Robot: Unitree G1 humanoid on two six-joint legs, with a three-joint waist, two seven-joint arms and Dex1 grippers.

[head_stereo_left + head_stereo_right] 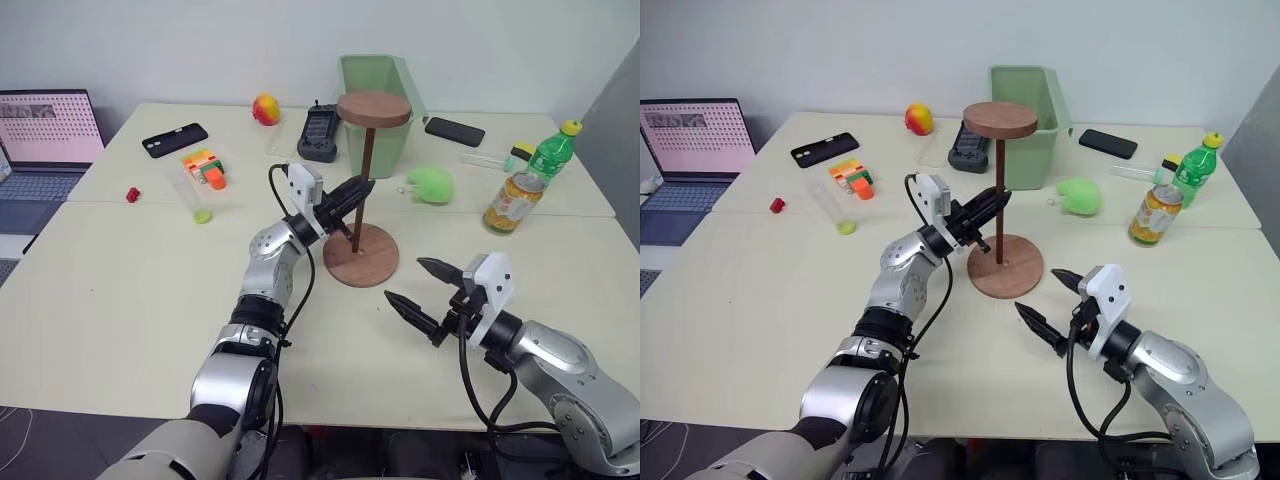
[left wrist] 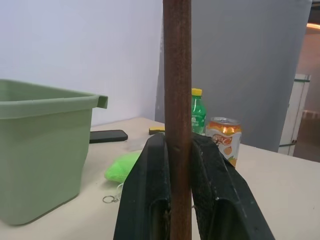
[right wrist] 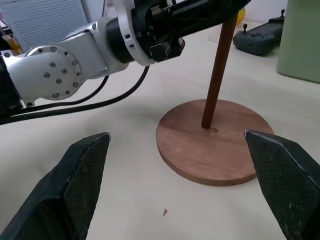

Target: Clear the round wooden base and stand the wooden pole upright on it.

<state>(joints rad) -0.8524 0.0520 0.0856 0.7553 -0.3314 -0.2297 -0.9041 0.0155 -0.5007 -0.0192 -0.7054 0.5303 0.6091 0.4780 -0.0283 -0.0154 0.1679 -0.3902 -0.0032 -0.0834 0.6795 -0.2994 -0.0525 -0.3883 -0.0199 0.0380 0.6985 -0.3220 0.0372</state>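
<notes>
Pole (image 1: 362,190) is clamped upright in your left gripper (image 1: 356,192), so seat its tip in the base (image 1: 360,255) hole before letting go, right gripper (image 1: 425,288) wide open nearby.

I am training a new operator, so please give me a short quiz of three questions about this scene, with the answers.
1. True or false: the left gripper is shut on the wooden pole.
2. Where does the lower end of the wooden pole stand?
A. in the green bin
B. at the centre of the round wooden base
C. beside the orange can
3. Fill in: the right gripper is ____, holding nothing.

Key
1. True; its fingers press both sides of the pole.
2. B
3. open
</notes>
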